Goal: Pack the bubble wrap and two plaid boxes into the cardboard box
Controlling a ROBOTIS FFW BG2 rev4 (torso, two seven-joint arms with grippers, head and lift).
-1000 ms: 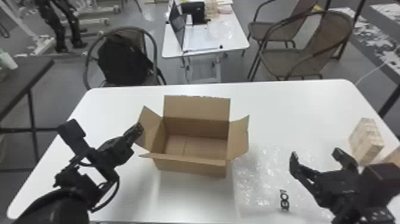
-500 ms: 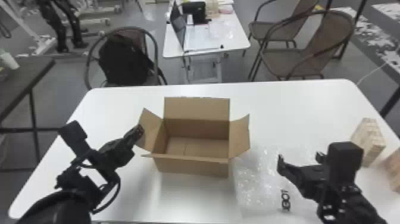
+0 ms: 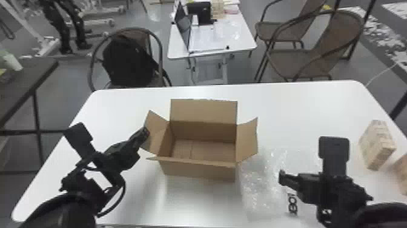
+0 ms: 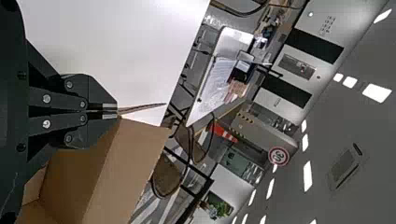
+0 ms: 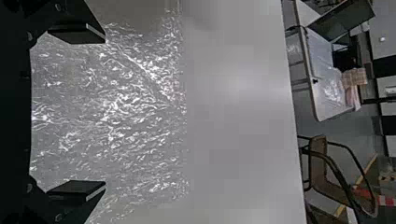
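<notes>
The open cardboard box stands mid-table. My left gripper is at its left flap; in the left wrist view the left gripper is shut on the flap, which sticks out past the fingertips. The bubble wrap lies flat, right of the box. Over it is my right gripper; in the right wrist view the right gripper stands open, fingers wide apart, with bubble wrap beyond them. One plaid box stands at the table's right; the second is partly cut off.
The white table has its far edge behind the box. Beyond it are a chair with a black backpack, a smaller table with a laptop, and more chairs. A dark table stands to the left.
My right gripper has turned and shifted left over the bubble wrap, its wrist camera mount now standing up. The left arm has kept still at the flap.
</notes>
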